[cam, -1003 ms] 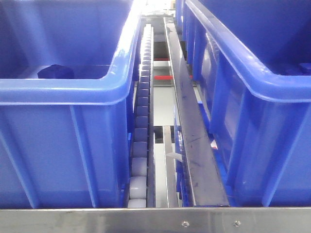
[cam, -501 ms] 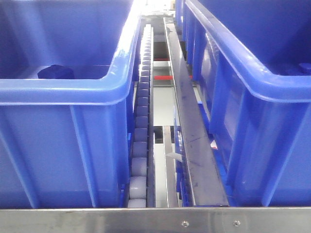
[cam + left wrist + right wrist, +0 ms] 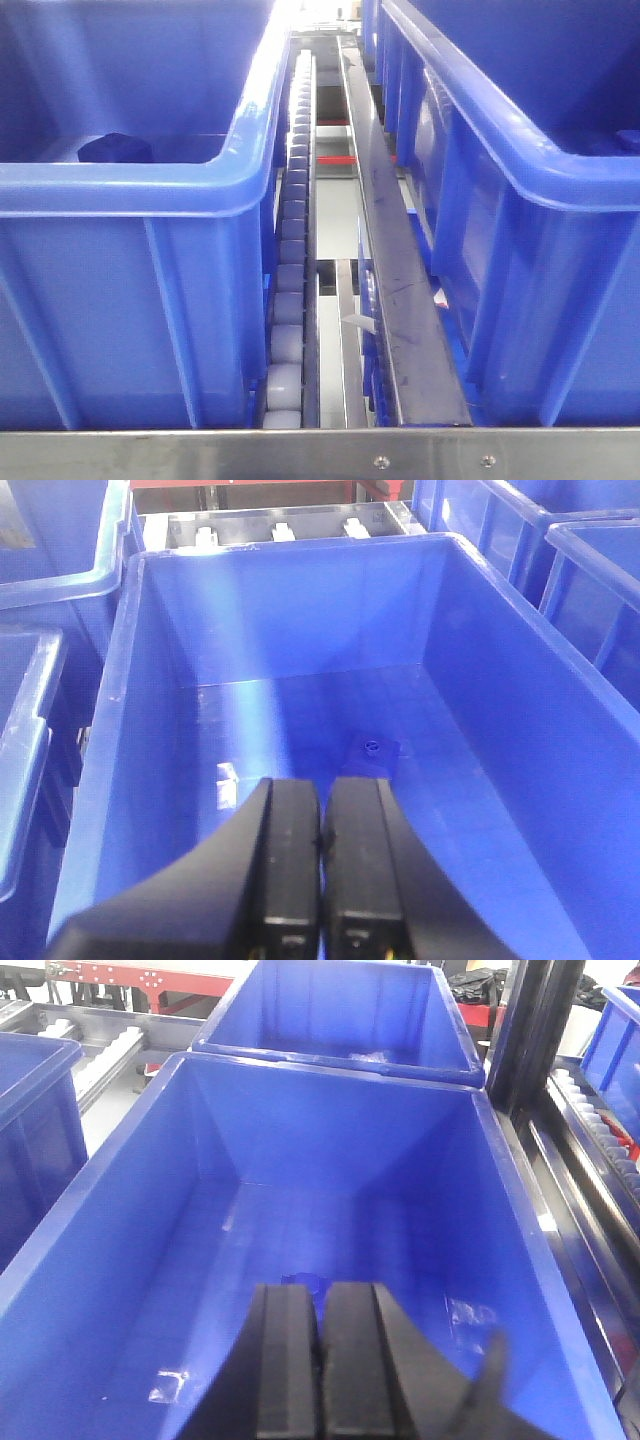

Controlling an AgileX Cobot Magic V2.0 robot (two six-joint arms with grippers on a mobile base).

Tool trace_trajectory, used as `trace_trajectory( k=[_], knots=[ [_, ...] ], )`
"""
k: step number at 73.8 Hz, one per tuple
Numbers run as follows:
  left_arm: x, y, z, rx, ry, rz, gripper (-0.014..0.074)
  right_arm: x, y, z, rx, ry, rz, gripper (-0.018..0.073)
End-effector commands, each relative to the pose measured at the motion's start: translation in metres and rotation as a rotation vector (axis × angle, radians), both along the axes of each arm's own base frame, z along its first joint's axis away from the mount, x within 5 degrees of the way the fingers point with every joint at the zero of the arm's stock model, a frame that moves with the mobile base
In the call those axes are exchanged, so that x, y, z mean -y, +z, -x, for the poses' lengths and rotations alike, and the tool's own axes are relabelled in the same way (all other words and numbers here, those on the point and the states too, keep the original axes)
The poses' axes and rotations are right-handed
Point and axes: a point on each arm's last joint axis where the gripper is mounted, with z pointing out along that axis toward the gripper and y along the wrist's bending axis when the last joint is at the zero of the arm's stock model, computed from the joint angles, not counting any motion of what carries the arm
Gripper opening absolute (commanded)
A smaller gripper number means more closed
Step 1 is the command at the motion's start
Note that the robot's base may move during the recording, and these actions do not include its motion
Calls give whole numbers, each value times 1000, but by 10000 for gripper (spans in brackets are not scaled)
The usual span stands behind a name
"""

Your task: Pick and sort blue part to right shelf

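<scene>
Both grippers are pressed together with nothing between their pads: the left gripper (image 3: 320, 825) hangs over a blue crate (image 3: 100, 780), and the right gripper (image 3: 320, 1330) hangs over another blue crate (image 3: 100, 1210). In the left wrist view a small dark blue part (image 3: 372, 750) lies on the crate floor, just past the fingertips toward 1 o'clock. In the right wrist view only a sliver of a blue part (image 3: 303, 1281) shows at the fingertips, toward 11 o'clock; the pads hide most of it. The setting is the right shelf (image 3: 320, 455), a steel rack seen from the front with a flat metal bar across the bottom edge. Two large glossy crates stand on it, one at 9 o'clock (image 3: 130, 190) and one at 3 o'clock (image 3: 520, 170), both cut off by the picture edges. Between them a roller track (image 3: 290, 260) runs away toward 12 o'clock, with a flat steel rail (image 3: 400, 290) beside it on its right. Inside the 9 o'clock crate a dark blue lump (image 3: 115, 148) peeks over the near rim; its shape is hard to make out. A similar dark shape (image 3: 625, 140) sits at the far right edge, mostly cut off. Behind the crates in the wrist views stand more blue crates, grey metal tracks, and a red frame (image 3: 130, 978) at 11 o'clock. Bright glare washes out the far end of the track.
</scene>
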Motion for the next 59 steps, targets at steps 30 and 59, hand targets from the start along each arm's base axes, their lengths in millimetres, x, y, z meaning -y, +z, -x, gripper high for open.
trace_trajectory(
  k=[30, 59],
  knots=[
    [-4, -5, 13, 155, 39, 105, 125, 0, 15, 0, 103, -4, 1, 66],
    [-12, -102, 24, 301, 166, 127, 125, 0, 15, 0, 103, -4, 1, 66]
  ],
)
